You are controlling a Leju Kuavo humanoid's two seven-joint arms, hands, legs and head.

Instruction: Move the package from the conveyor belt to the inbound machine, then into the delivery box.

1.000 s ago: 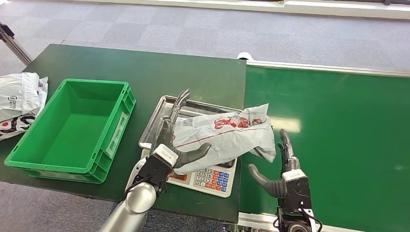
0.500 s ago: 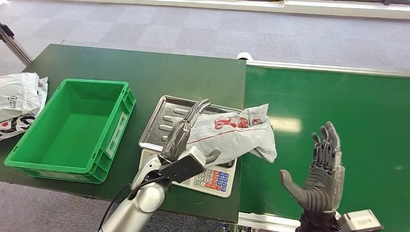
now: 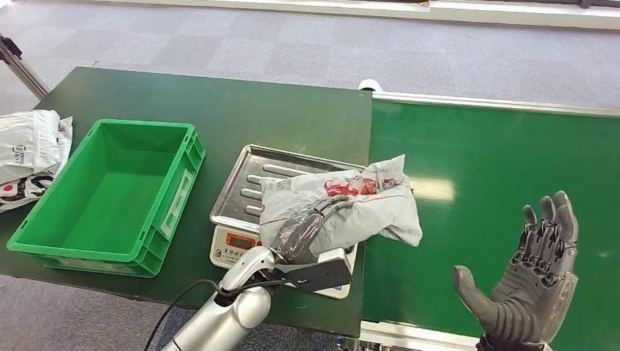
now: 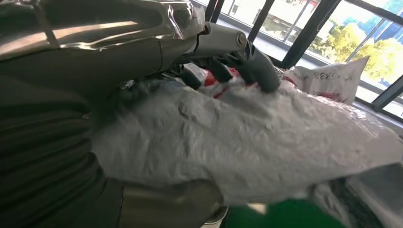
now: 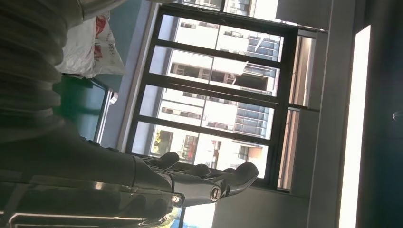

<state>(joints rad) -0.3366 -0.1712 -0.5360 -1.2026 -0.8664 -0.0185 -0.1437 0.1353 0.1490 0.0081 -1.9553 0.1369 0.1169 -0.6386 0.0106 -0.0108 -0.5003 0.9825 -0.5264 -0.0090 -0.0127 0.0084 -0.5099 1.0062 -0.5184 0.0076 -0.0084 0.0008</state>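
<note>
Setting: grey carpeted floor around a dark green surface [image 3: 219,110]; the green conveyor belt [image 3: 497,183] runs off toward 3 o'clock.

Change, left: a second ago my left robot hand [image 3: 303,228] stood edge-on at the package's 9 o'clock side, fingers up over the tray; now it lies across the package's near end, fingers over the top and thumb underneath.

Change, right: my right robot hand [image 3: 530,281] has left the package's 3 o'clock end and risen over the belt near 4 o'clock, palm open, fingers apart, holding nothing.

Meaning: I judge the weighing stop done and the handover to one hand under way; the carry to the delivery box [image 3: 110,191], at 9 o'clock, has not begun.

Package place: the package [image 3: 351,205] rests on the inbound machine [image 3: 252,186], a steel tray over a keypad scale, its far end overhanging toward the belt.

Package look: a soft grey-white plastic mailer, crinkled and puffy, with red print and a label; it will likely sag when lifted.

Grip: left wrist view shows my fingers [image 4: 252,61] pressed into the film, not yet clamped on it.
</note>
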